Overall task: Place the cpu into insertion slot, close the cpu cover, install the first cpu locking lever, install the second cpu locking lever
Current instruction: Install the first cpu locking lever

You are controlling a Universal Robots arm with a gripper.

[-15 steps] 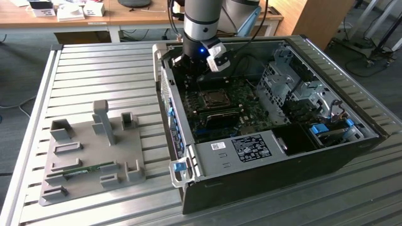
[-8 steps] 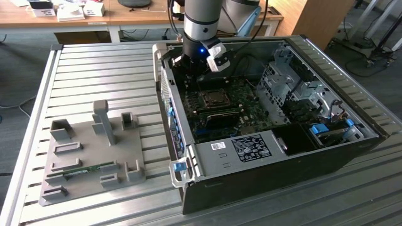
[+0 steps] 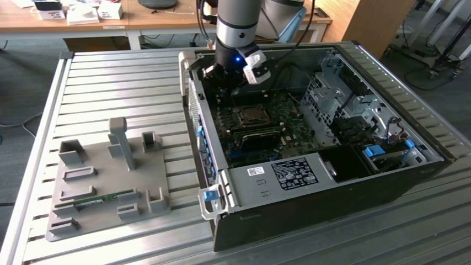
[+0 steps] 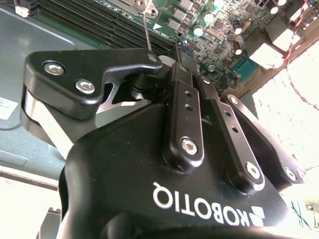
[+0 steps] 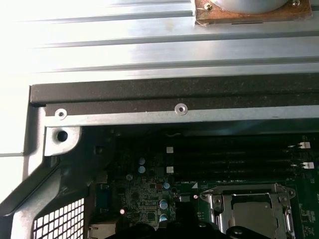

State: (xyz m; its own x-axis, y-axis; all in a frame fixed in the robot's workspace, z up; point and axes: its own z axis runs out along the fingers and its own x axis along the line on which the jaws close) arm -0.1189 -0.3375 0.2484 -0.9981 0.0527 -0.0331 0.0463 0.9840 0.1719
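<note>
In the first wrist view the cpu (image 5: pixel 255 217) lies in its socket as a pale silvery square. The cpu cover (image 5: pixel 218 208), a silvery metal frame, lies flat around it. In the exterior view the socket (image 3: pixel 250 115) sits mid-board inside the open computer case (image 3: pixel 316 193), and my gripper (image 3: pixel 223 80) hangs just beyond its far side. In the second wrist view my gripper (image 4: pixel 167 56) looks shut, its black fingertips (image 4: pixel 153 59) pressed together. A thin metal locking lever (image 4: pixel 146 30) rises right beside the tips. I cannot tell whether it is clamped or only touched.
Memory slots (image 5: pixel 234 162) run between the socket and the case wall (image 5: pixel 174 107). Drive cages (image 3: pixel 342 105) and cables fill the exterior view's right of the case. A grey fixture plate (image 3: pixel 110 182) with upright posts stands on the slatted table (image 3: pixel 110 83) at the left.
</note>
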